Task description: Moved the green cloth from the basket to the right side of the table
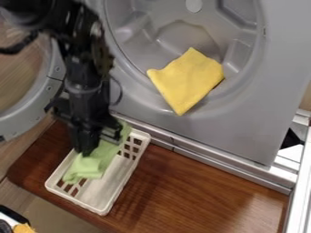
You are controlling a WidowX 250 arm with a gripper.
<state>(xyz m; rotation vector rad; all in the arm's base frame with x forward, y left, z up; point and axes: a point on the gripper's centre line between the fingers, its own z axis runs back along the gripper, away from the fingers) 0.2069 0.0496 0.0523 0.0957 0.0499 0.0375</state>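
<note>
Step in hand, as we judge it: pickup of green cloth (90, 166) from basket (107, 190); transfer to right side not yet done. We see cloth inside basket, near left end of wooden table (200, 186). Gripper (90, 148) hangs down over cloth, at or very near fabric. We cannot tell whether gripper is apart, together or clamped on cloth. Next: we confirm grip, lift until trailing fabric clears basket rim, carry toward table's right edge, lower, release.
</note>
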